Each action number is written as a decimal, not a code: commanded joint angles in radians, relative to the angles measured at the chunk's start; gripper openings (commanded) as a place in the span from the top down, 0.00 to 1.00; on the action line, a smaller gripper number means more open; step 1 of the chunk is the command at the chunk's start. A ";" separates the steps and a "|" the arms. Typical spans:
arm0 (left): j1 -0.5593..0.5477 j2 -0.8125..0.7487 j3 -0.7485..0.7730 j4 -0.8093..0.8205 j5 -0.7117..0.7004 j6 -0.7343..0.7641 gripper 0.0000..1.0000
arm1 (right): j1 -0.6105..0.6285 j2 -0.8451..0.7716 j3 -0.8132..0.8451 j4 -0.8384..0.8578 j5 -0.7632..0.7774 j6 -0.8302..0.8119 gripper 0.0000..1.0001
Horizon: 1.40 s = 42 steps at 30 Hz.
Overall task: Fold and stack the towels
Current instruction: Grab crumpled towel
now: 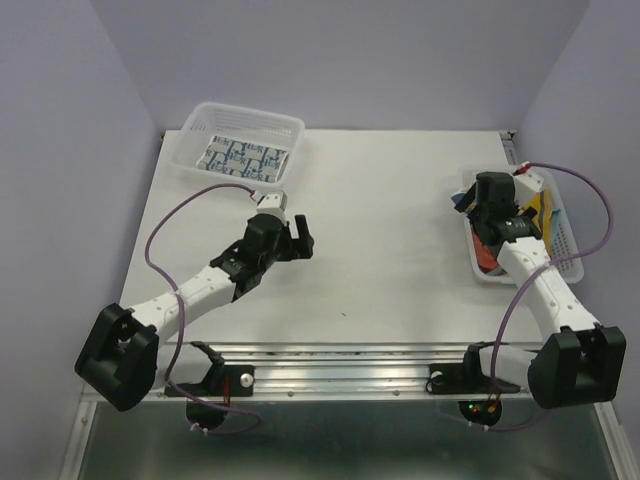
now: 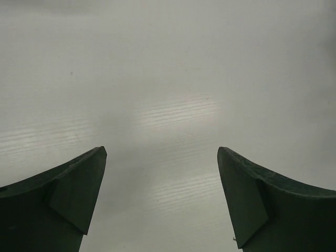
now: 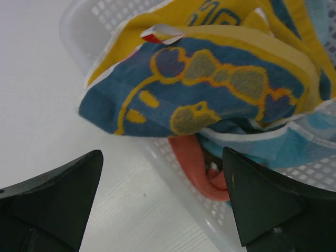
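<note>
A folded blue-and-white patterned towel (image 1: 244,157) lies flat in the white mesh basket (image 1: 192,126) at the back left. A heap of crumpled towels fills the right basket (image 1: 566,235): a yellow and navy towel (image 3: 210,79) on top, a light blue one (image 3: 294,142) and an orange one (image 3: 197,165) beneath it. My right gripper (image 3: 163,157) hangs open over the near left rim of that basket, nothing between its fingers. My left gripper (image 1: 300,238) stands open over bare table (image 2: 168,79) near the middle left, empty.
The white tabletop (image 1: 390,230) spreads between the two baskets. Purple cables loop from both arms. Grey walls close the table at the back and both sides. A metal rail (image 1: 340,360) runs along the near edge.
</note>
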 commanded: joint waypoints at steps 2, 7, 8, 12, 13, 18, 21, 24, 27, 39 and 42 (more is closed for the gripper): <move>-0.022 -0.132 -0.036 0.093 -0.060 -0.079 0.01 | -0.131 -0.051 0.008 0.047 0.031 0.025 0.00; -0.028 -0.146 -0.038 0.092 -0.056 -0.069 0.01 | -0.217 -0.033 -0.025 0.100 -0.038 0.031 0.00; -0.028 -0.149 -0.039 0.093 -0.058 -0.066 0.01 | -0.229 -0.022 -0.025 0.100 -0.054 0.028 0.00; -0.029 -0.145 -0.044 0.093 -0.092 -0.063 0.01 | -0.242 0.035 -0.022 0.146 -0.062 0.011 0.00; -0.029 -0.142 -0.042 0.092 -0.104 -0.063 0.01 | -0.242 0.041 -0.023 0.156 -0.060 0.010 0.00; -0.029 -0.123 -0.036 0.092 -0.109 -0.060 0.01 | -0.250 0.098 -0.005 0.187 -0.068 0.005 0.05; -0.029 -0.117 -0.035 0.089 -0.115 -0.060 0.01 | -0.251 0.121 -0.003 0.209 -0.063 0.002 0.21; -0.029 -0.119 -0.035 0.084 -0.122 -0.052 0.01 | -0.257 0.142 0.006 0.213 -0.060 -0.003 0.41; -0.029 -0.120 -0.033 0.069 -0.174 -0.055 0.01 | -0.259 0.165 0.020 0.209 -0.066 -0.004 0.59; -0.029 -0.146 -0.036 0.060 -0.179 -0.070 0.01 | -0.259 -0.037 0.093 0.186 -0.284 -0.141 0.99; -0.029 -0.162 -0.038 0.060 -0.165 -0.081 0.01 | -0.243 -0.109 0.138 0.150 -0.518 -0.171 0.99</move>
